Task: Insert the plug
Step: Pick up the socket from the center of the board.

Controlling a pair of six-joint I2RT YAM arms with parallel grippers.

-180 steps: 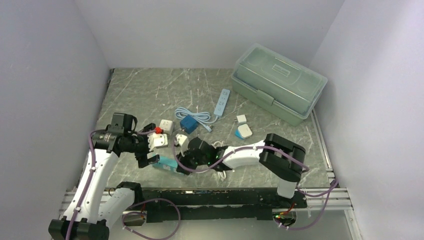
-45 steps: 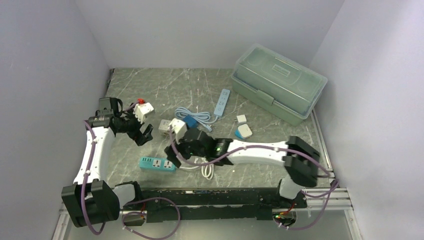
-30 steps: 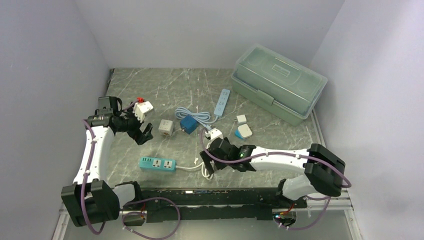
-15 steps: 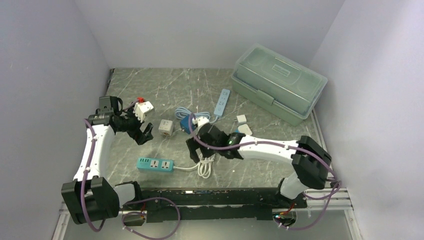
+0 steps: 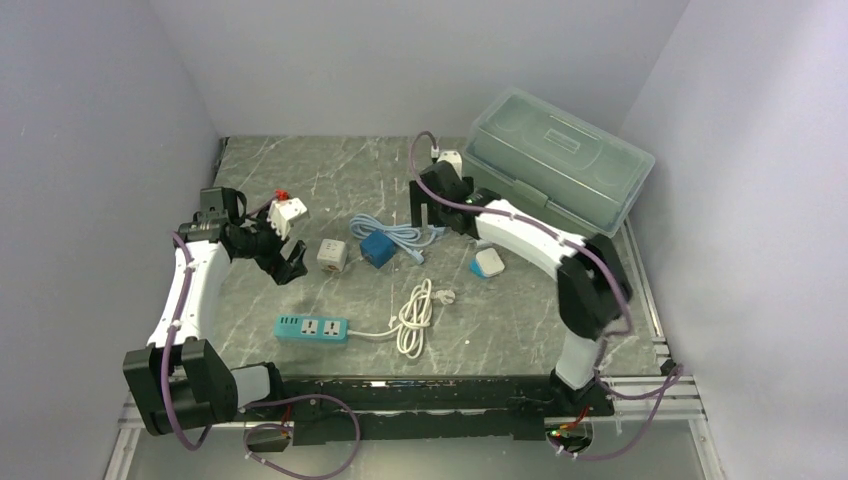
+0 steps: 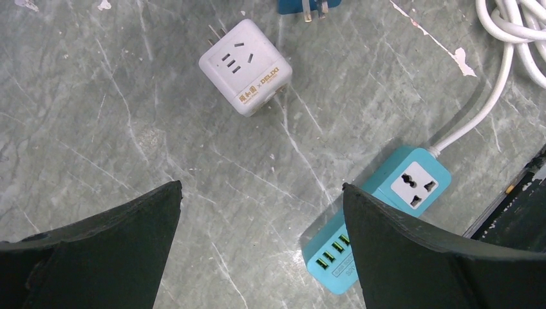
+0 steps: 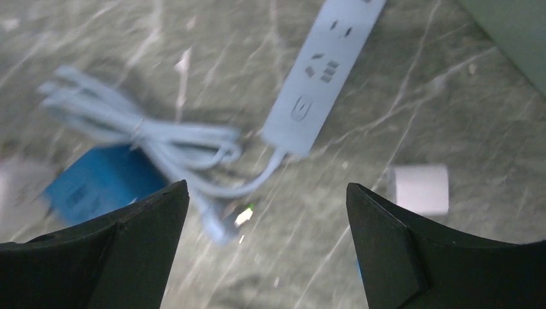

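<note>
Top external view: the right gripper (image 5: 427, 208) has swung away from the middle of the table, where it hung low over the coiled white cable (image 5: 411, 318) half a second ago, and now reaches to the far side, just beside the green toolbox (image 5: 560, 165). Its jaws are spread wide and hold nothing; the right wrist view shows them above a pale blue power strip (image 7: 322, 84) and its looped cord, with a small white charger (image 7: 422, 188) off to one side. With that arm gone, the coil lies uncovered, and the plug (image 5: 449, 295) rests loose on the table at the coil's right edge, well apart from the teal power strip (image 5: 312, 328) that its cable runs to. The left gripper (image 6: 262, 187) has barely shifted in that last half second; it hangs released and empty over bare table between a white cube adapter (image 6: 244, 66) and the teal strip. The toolbox lid is closed and cloudy, so I cannot tell what is inside.
</note>
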